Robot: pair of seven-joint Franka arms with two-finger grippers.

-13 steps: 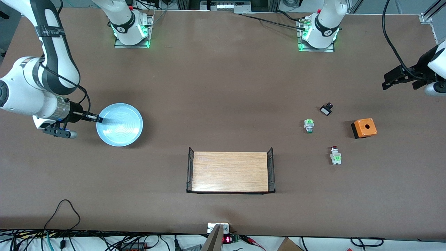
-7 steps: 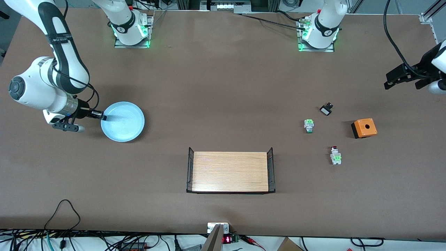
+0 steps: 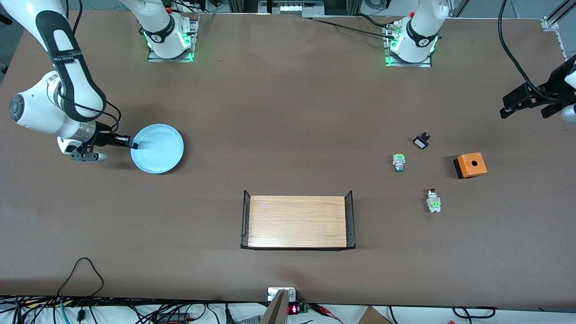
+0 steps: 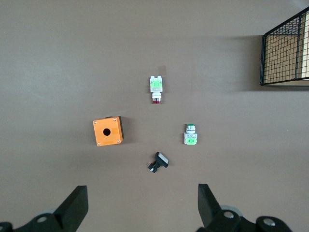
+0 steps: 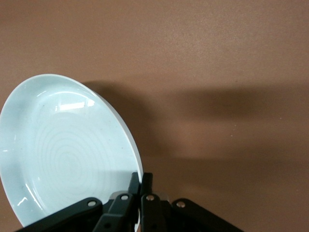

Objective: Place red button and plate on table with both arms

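The pale blue plate (image 3: 157, 148) is held by its rim in my right gripper (image 3: 133, 145), tilted over the brown table (image 3: 288, 112) at the right arm's end. In the right wrist view the fingers (image 5: 134, 182) are shut on the plate's rim (image 5: 63, 150), and the plate casts a shadow on the table. The red button (image 3: 433, 200) lies on the table at the left arm's end, also in the left wrist view (image 4: 156, 89). My left gripper (image 3: 526, 108) hangs open and empty over the table's end, well above the switches (image 4: 142, 193).
A green-and-silver switch (image 3: 398, 162), a small black-and-white switch (image 3: 421, 141) and an orange box (image 3: 470, 165) lie near the red button. A light-wood rack (image 3: 298, 221) with black wire ends stands mid-table, nearer the front camera.
My right gripper has carried the plate toward the robots' bases, and the plate now looks smaller. My left gripper has drifted a little toward the table's end. The switches have not moved.
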